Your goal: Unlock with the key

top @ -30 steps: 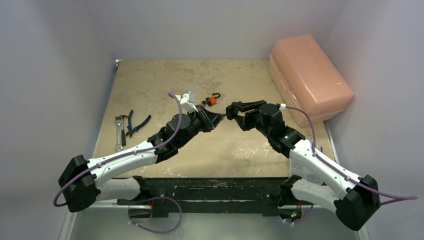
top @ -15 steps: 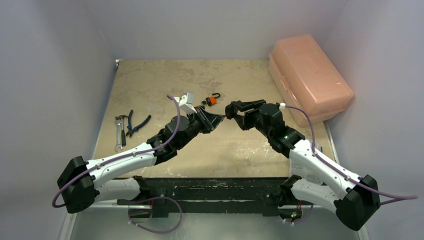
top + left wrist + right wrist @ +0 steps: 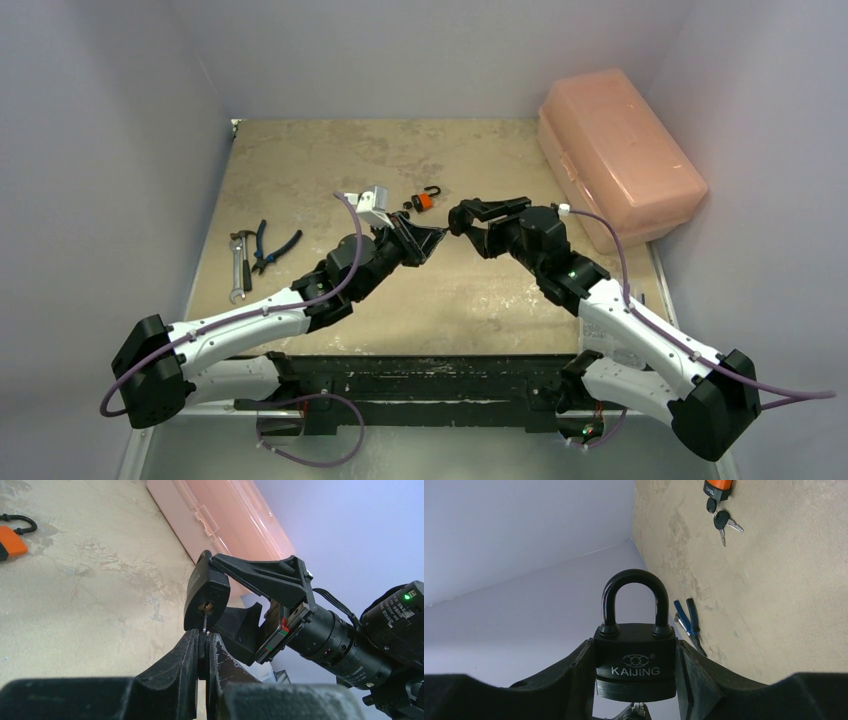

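While the right gripper [image 3: 467, 222] clamps the black padlock [image 3: 635, 666] by its sides, the left gripper [image 3: 203, 641] pinches the key [image 3: 205, 624], tip at the keyhole [image 3: 206, 608].

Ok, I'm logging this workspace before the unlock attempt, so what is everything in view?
black padlock: one, black, shackle closed, clamped in the right claw
key: one, silver, pinched in the left claw, tip at the black padlock's keyhole
orange padlock: one, orange with black shackle, on the table behind the claws
spare keys: apparently two, black heads, beside the orange padlock
pliers: one, blue handles, table's left side
other hand tools: count unclear, silver, just left of the pliers
storage box: one, pink, closed, far right
table: one, beige
left claw: one, black, shut on the key
right claw: one, black, gripping the black padlock
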Controlling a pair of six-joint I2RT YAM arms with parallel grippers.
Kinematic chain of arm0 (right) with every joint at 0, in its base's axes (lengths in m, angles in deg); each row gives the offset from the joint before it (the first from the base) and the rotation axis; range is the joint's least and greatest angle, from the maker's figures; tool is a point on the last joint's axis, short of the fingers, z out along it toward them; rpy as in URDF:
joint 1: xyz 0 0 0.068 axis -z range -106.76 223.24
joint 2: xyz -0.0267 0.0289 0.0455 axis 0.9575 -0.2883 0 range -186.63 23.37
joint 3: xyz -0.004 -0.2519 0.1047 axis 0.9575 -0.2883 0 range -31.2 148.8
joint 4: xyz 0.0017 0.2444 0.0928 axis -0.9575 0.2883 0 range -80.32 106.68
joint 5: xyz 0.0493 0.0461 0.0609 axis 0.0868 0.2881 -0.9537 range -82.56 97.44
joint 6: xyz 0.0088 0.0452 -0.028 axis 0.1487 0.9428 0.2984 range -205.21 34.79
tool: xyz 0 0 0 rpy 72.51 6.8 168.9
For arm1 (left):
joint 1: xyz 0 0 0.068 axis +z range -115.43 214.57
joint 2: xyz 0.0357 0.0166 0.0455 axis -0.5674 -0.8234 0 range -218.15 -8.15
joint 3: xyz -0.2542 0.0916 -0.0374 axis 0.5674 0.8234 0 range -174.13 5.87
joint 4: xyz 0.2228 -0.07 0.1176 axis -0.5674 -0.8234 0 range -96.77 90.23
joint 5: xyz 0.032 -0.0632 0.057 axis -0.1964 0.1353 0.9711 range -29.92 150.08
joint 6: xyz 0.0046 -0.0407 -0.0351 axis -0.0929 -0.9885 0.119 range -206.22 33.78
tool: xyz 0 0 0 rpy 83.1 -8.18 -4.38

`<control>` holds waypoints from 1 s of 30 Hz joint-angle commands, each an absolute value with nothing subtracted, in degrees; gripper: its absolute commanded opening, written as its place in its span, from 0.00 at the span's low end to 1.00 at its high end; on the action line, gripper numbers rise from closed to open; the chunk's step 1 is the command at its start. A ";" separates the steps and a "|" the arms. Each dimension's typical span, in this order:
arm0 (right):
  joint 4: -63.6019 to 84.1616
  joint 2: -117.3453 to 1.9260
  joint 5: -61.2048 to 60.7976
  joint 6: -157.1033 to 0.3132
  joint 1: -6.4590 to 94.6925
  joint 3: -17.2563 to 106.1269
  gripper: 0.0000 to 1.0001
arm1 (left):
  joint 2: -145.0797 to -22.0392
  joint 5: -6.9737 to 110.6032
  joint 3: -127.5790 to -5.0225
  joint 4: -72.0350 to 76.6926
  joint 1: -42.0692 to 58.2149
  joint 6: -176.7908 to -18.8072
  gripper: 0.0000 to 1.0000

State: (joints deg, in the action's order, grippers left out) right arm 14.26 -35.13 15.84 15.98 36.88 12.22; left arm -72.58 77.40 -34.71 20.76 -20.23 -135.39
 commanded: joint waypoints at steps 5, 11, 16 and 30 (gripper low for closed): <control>4.24 -34.35 11.69 17.64 35.89 16.05 0.00 | -72.16 78.54 -34.37 23.95 -20.19 -132.88 0.00; 3.98 -34.80 11.30 18.02 35.89 15.58 0.00 | -71.33 78.45 -33.78 24.91 -20.23 -133.06 0.00; 4.06 -35.16 11.30 18.12 35.89 15.46 0.00 | -70.67 78.63 -33.42 25.17 -20.18 -133.26 0.00; 4.76 -35.60 10.70 17.96 35.89 15.64 0.00 | -68.91 81.37 -32.39 25.29 -20.18 -131.83 0.00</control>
State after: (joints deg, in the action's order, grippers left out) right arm 11.77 -36.35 13.66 16.76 36.82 12.22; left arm -70.37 78.58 -32.50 23.34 -20.26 -133.73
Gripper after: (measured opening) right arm 0.564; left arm 0.090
